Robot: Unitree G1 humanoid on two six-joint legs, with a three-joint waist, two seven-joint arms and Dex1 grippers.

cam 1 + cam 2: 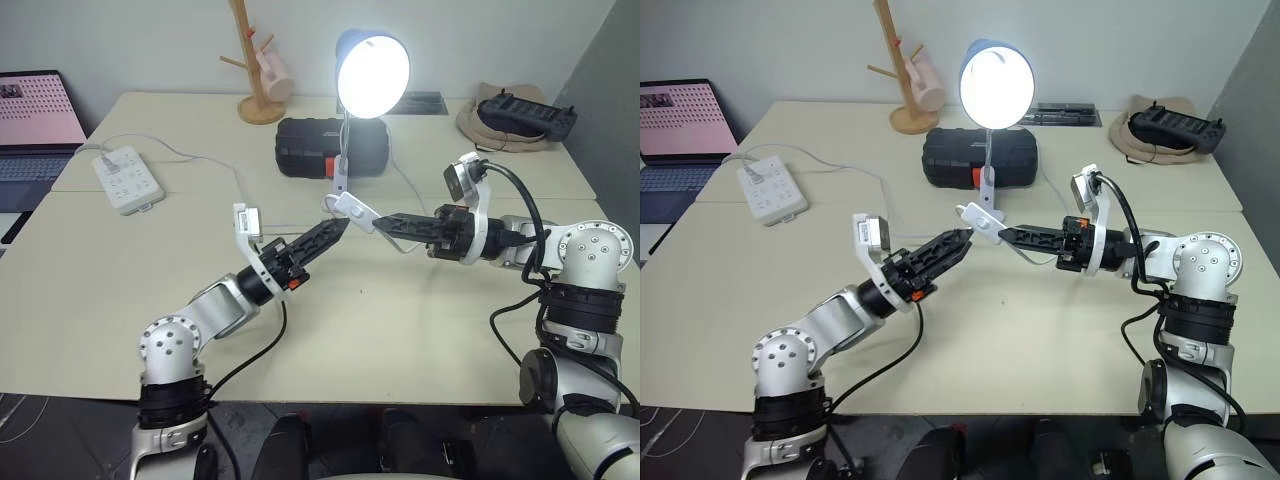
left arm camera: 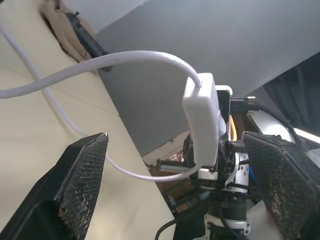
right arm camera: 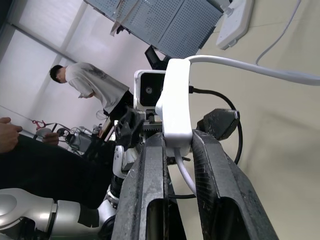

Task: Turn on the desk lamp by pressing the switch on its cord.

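Note:
The desk lamp (image 1: 372, 72) stands at the back middle of the table, its blue shade tilted toward me and its bulb glowing bright. My right gripper (image 1: 378, 222) points left and is shut on the lower end of the white oblong switch (image 1: 350, 206), holding it above the table. The thin white cord (image 2: 125, 57) loops out of the switch's upper end. My left gripper (image 1: 338, 230) stands open just below and left of the switch. Its two fingers (image 2: 82, 175) are spread wide on either side of the switch (image 2: 202, 122), not touching it.
Behind the lamp's neck lies a black case (image 1: 320, 147). A white power strip (image 1: 127, 178) sits at the left, a laptop (image 1: 35, 120) beyond it. A wooden mug tree (image 1: 258, 70) and a hat with a controller (image 1: 510, 120) stand at the back. A person (image 3: 87, 87) stands far off.

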